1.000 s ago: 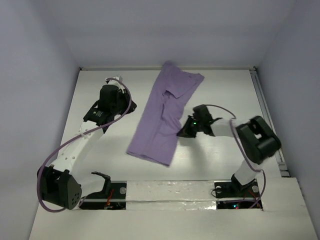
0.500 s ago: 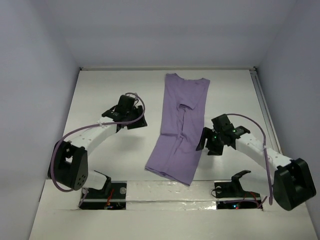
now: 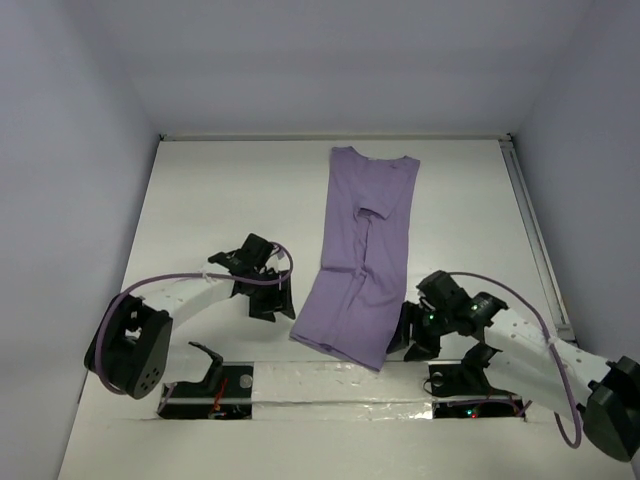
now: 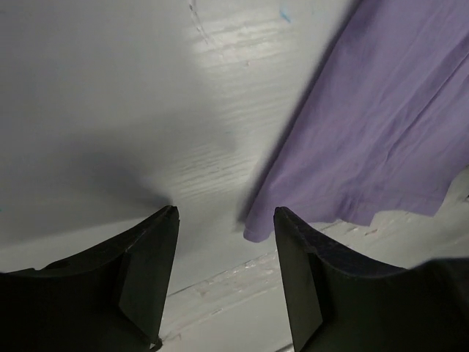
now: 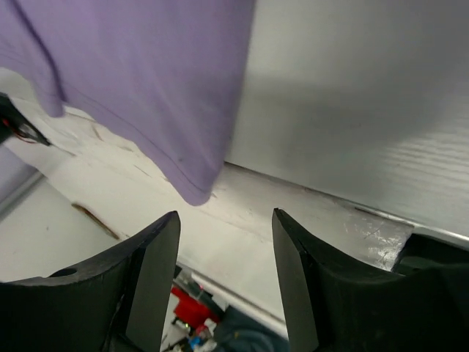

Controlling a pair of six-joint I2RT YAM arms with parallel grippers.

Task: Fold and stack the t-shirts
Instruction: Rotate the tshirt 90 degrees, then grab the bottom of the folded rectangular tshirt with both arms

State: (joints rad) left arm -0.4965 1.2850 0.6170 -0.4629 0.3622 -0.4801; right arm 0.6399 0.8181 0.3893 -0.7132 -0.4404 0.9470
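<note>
The left gripper (image 3: 272, 300) sits low over the white table (image 3: 200, 200) in the overhead view, jaws spread and holding nothing, just beside the near left corner of the lavender t-shirt (image 3: 360, 250). The shirt lies flat as a long, narrow folded band, running from the far middle of the table down towards the near edge and slanting slightly left. The right gripper (image 3: 408, 335) is just off its near right corner, also spread and empty.

In the left wrist view, the left gripper (image 4: 226, 213) has its two dark fingers (image 4: 146, 271) set well apart over bare table. The t-shirt (image 4: 366, 125) fills the upper right, and its hemmed corner reaches into the gap near the right-hand finger without being pinched.

In the right wrist view, the right gripper (image 5: 225, 215) is likewise parted with nothing between its fingers. The t-shirt (image 5: 146, 73) covers the upper left, its rounded corner ending just ahead of the gap, over the taped strip (image 5: 242, 220) at the table's near edge.
</note>
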